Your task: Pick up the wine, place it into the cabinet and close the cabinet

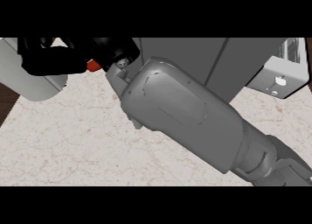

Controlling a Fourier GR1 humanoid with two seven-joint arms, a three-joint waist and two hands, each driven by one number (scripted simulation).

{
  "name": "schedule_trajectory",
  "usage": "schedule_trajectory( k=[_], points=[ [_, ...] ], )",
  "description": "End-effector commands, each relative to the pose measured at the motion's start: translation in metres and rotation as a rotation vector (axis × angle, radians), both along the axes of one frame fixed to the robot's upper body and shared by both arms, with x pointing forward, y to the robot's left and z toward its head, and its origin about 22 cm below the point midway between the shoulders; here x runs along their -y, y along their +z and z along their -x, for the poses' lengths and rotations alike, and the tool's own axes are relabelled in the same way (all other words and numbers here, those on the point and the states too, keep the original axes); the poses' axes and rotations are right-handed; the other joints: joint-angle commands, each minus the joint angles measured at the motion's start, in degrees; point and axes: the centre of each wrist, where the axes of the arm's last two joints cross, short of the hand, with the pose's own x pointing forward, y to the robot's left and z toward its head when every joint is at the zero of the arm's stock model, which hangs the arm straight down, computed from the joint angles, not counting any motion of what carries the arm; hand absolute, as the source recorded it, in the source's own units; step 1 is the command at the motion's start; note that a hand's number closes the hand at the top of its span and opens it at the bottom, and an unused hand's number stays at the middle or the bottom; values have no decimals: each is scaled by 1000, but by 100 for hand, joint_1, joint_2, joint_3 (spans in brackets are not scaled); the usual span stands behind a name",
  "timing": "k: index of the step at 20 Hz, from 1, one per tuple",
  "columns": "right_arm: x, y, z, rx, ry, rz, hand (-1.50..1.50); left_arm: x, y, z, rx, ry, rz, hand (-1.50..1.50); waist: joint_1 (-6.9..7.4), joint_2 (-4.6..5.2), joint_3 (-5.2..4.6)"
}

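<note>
My right forearm (pixel 184 113) crosses the view from the lower right to the upper left. Its black right hand (pixel 55 57) is at the top left with its fingers curled. A small red part of the wine bottle (pixel 92 65) shows beside the hand; the rest of the bottle is hidden by the fingers and wrist. The hand is in front of a light grey rounded object at the left, which is separate from the cabinet. The dark grey cabinet front (pixel 184 54) stands at the top centre behind the arm. My left hand does not show.
A pale appliance (pixel 284 72) with a small knob stands at the back right. The marble counter (pixel 61 144) spreads under the arm, with dark floor (pixel 0 105) beyond its left edge.
</note>
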Motion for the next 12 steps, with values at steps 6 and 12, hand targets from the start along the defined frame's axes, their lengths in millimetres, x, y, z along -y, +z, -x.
schedule_trajectory(
  k=[6,12],
  points=[
    [73,-57,-70,-73,-260,66,150,5,6,-3,24,9,5,150,-173,357,112],
    [74,-65,-73,-55,-248,79,150,6,8,-3,1,9,-4,150,-191,345,109]
  ],
)
